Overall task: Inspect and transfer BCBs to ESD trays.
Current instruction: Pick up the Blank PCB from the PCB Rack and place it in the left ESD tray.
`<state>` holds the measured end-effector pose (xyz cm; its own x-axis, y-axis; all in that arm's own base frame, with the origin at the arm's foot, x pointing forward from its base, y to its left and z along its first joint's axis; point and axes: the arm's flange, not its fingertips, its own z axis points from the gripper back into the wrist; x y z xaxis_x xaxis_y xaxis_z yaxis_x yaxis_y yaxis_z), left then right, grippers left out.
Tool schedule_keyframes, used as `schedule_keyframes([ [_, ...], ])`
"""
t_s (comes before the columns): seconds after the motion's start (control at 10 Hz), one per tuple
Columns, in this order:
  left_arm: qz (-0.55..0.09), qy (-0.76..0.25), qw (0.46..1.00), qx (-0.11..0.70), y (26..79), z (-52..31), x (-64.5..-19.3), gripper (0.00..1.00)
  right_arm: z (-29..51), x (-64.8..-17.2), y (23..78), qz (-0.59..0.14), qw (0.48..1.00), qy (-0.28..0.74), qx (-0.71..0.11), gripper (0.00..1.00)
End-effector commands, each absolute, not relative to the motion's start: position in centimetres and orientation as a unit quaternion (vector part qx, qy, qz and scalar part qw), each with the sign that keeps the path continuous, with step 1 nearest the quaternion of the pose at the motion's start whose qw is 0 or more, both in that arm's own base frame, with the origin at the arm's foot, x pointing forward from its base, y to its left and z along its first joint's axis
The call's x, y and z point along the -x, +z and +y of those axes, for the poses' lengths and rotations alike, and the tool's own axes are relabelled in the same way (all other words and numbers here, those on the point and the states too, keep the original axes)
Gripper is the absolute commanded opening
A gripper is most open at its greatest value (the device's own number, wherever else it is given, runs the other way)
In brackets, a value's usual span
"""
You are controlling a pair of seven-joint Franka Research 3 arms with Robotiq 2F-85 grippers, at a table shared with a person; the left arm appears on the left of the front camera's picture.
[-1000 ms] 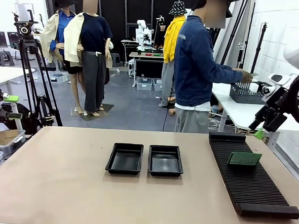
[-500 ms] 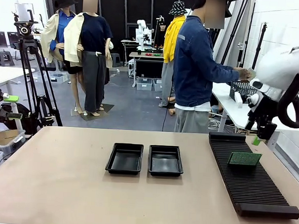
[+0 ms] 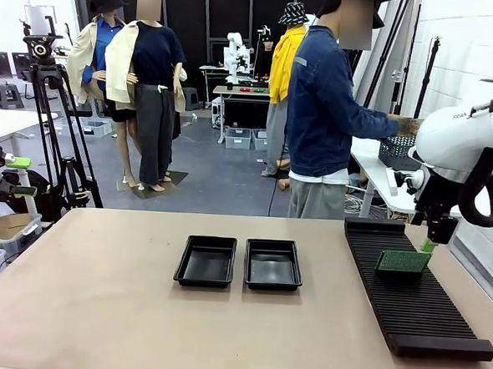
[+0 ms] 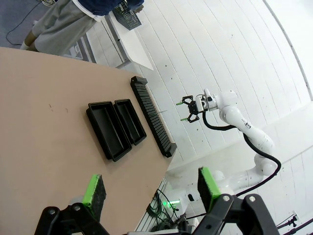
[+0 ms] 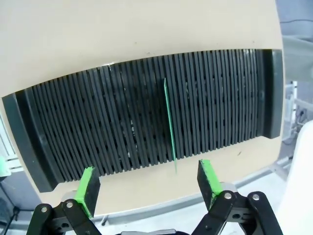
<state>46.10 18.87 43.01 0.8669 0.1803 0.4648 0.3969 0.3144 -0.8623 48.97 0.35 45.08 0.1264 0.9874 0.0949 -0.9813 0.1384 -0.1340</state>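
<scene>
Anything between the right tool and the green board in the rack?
Nothing visible. The right tool hangs open above the green board, which stands on edge in the black rack; the gap between them is bare.

I find no writing that I can read. On the white rounded shell of my right arm (image 3: 463,135), at the upper right of the front view, sits a small dark marking, too small to make out. The face of the thin flat green rectangular circuit board (image 3: 403,261), at the right of that same view, is too small and blurred for me to tell any print.
</scene>
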Motion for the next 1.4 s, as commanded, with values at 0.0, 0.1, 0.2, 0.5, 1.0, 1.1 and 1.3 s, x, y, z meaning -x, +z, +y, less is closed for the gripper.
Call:
schedule_keyframes([
  [0.0, -0.249, -0.069, 0.772, 0.58, 43.1, 18.9, -46.1, 1.0, 0.4, -49.2, 44.5, -0.073, 0.759, 0.647, 0.019, 1.0],
  [0.1, -0.249, -0.069, 0.772, 0.58, 43.1, 18.9, -46.1, 1.0, 0.5, -49.3, 44.0, -0.07, 0.759, 0.647, 0.019, 1.0],
  [0.2, -0.249, -0.069, 0.772, 0.58, 43.1, 18.9, -46.1, 1.0, 0.5, -49.5, 43.8, -0.068, 0.757, 0.65, 0.014, 1.0],
  [0.5, -0.249, -0.069, 0.772, 0.58, 43.1, 18.9, -46.1, 1.0, 0.4, -50.3, 42.4, -0.087, 0.763, 0.64, 0.02, 1.0],
  [1.0, -0.249, -0.069, 0.772, 0.58, 43.1, 18.9, -46.1, 1.0, 0.8, -51.4, 39.7, -0.098, 0.771, 0.628, 0.044, 1.0],
  [1.1, -0.249, -0.069, 0.772, 0.58, 43.1, 18.9, -46.1, 1.0, 0.8, -51.8, 39.1, -0.097, 0.774, 0.624, 0.046, 1.0],
  [1.3, -0.249, -0.069, 0.772, 0.58, 43.1, 18.9, -46.1, 1.0, 0.8, -52.4, 38.1, -0.086, 0.776, 0.623, 0.038, 1.0],
])
